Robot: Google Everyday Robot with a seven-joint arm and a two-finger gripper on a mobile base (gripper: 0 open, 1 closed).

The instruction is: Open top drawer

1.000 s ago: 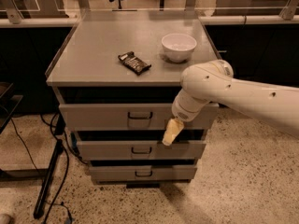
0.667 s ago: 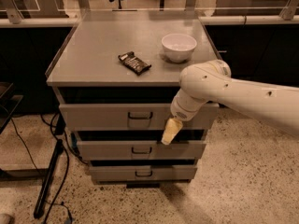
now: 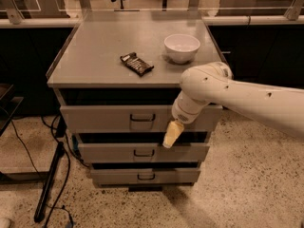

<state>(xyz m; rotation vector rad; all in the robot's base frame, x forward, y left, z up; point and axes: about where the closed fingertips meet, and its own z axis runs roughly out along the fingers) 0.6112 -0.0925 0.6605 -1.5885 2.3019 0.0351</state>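
The top drawer point(image 3: 99, 119) is the widest of three grey metal drawers, just under the cabinet top. Its small dark bar handle point(image 3: 142, 120) sits at the centre of the flat front. A dark gap shows above the front. My gripper point(image 3: 172, 134) hangs from the white arm point(image 3: 247, 101) that reaches in from the right. Its cream tip points down in front of the drawer's lower edge, a little right of and below the handle. It is not on the handle.
On the cabinet top point(image 3: 85, 56) lie a dark snack packet point(image 3: 137, 63) and a white bowl point(image 3: 181, 47). Two narrower drawers point(image 3: 142, 153) point(image 3: 145, 175) sit below. A black stand and cables point(image 3: 50, 182) are on the floor at left. Counters run behind.
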